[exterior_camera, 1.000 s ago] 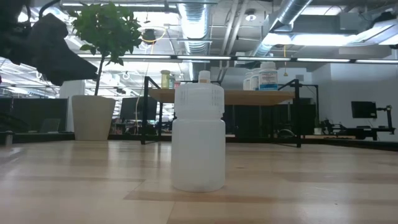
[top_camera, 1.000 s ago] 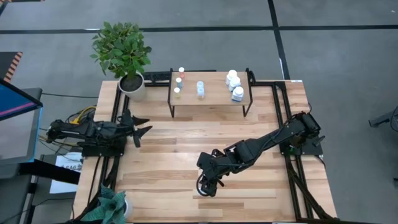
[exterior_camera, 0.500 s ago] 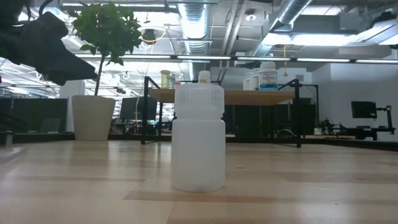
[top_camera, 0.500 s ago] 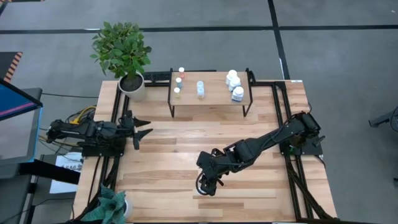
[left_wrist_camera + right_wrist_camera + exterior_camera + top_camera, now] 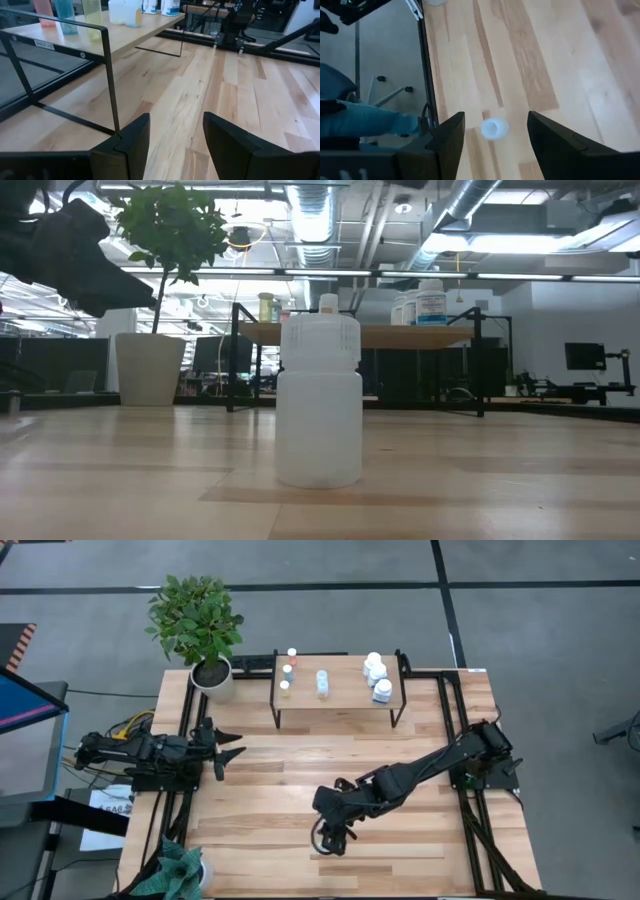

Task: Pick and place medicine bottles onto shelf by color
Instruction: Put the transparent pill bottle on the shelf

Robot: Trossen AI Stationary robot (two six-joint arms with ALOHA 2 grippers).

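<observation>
The wooden table [image 5: 260, 790] carries the shelf [image 5: 340, 690] at its far edge, where three vials [image 5: 288, 673] are lined up on the left, two vials sit mid-shelf, and three white bottles [image 5: 376, 676] are grouped on the right. A potted plant [image 5: 200, 630] is seen at the far left corner. The right gripper [image 5: 492, 145] is held above the near centre, fingers apart, over a white bottle [image 5: 494, 128] standing between them, untouched. The left gripper [image 5: 172, 145] is parked at the left edge, fingers apart, empty.

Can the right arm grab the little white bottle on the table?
Probably yes. The right tool hangs open right over the white bottle, one finger on each side, and only bare table lies around it. It just needs to come down.
</observation>
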